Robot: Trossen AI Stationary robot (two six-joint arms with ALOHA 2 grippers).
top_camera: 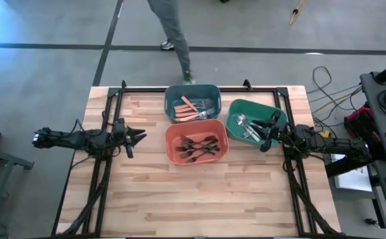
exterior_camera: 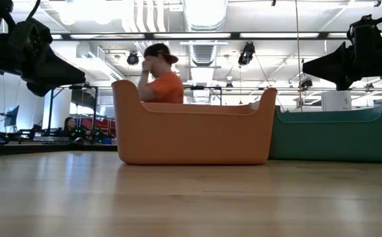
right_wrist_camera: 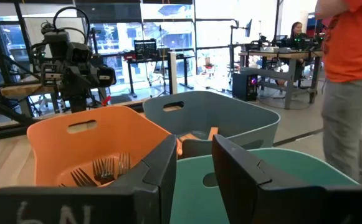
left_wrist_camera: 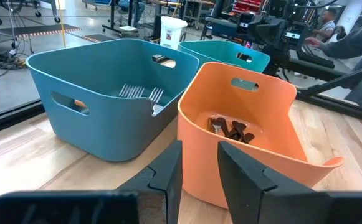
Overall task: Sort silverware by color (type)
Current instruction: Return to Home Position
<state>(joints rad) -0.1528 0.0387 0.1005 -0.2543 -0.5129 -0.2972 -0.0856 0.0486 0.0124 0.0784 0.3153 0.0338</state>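
Note:
Three bins stand mid-table. The teal bin [top_camera: 193, 101] holds orange-handled utensils [top_camera: 191, 106]. The orange-red bin [top_camera: 196, 141] holds black forks [top_camera: 199, 146], which also show in the left wrist view [left_wrist_camera: 230, 129]. The green bin [top_camera: 256, 121] holds silver utensils [top_camera: 246, 126]. My left gripper [top_camera: 139, 137] hovers above the table, left of the orange-red bin, open and empty [left_wrist_camera: 199, 168]. My right gripper [top_camera: 264, 136] hovers over the green bin's right part, open and empty [right_wrist_camera: 193, 162], pointing toward the other bins.
A black frame [top_camera: 106, 133] runs along the table's left, far and right sides. A person [top_camera: 173, 33] stands beyond the far edge, behind the bins [exterior_camera: 161, 82]. Bare wood [top_camera: 199, 199] stretches from the bins to the near edge. Cables [top_camera: 325, 86] lie right of the table.

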